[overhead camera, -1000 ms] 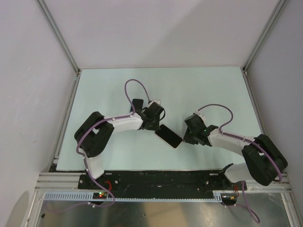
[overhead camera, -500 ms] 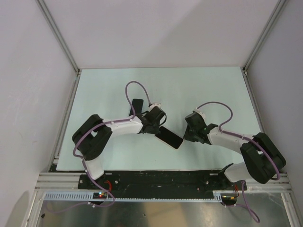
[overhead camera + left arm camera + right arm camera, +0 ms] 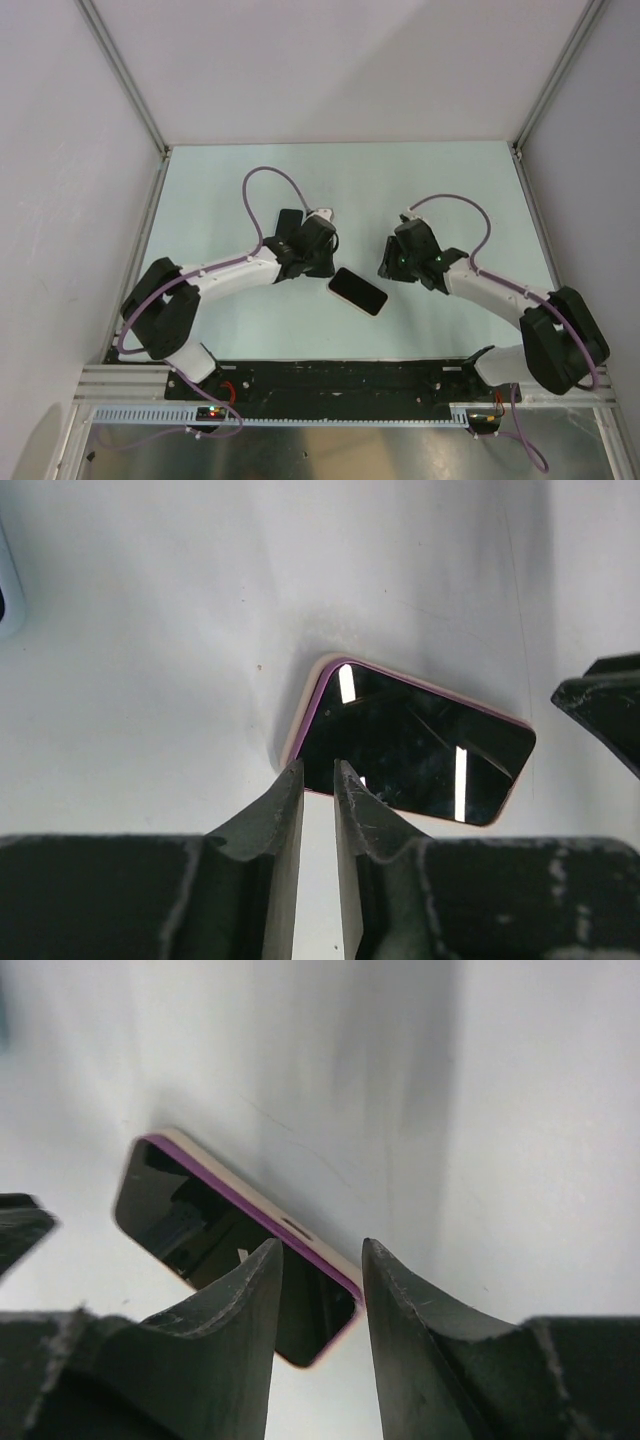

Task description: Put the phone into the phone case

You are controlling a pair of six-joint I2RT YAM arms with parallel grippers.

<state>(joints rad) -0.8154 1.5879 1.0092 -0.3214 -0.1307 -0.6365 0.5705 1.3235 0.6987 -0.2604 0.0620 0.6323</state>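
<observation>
The phone point(image 3: 358, 291), a glossy black slab with a pale rim, lies flat on the table between my two grippers. It also shows in the left wrist view point(image 3: 415, 745) and the right wrist view point(image 3: 220, 1220), where a purple line runs along its rim. My left gripper point(image 3: 322, 266) point(image 3: 318, 765) is nearly shut and empty, with its tips at the phone's upper-left end. My right gripper point(image 3: 387, 270) point(image 3: 320, 1245) is open and empty, just above the phone's right end. The phone case point(image 3: 288, 222) is the pale shell around the phone; another black slab lies behind the left wrist and is partly hidden.
The pale green table point(image 3: 460, 190) is walled by white panels and aluminium posts point(image 3: 515, 150) at the back corners. Purple cables point(image 3: 265, 185) loop above both wrists. A black base rail point(image 3: 330, 378) runs along the near edge.
My left gripper has drawn back up-left off the phone's end, so the whole phone now shows. My right gripper has moved up and slightly left. The phone has barely shifted.
</observation>
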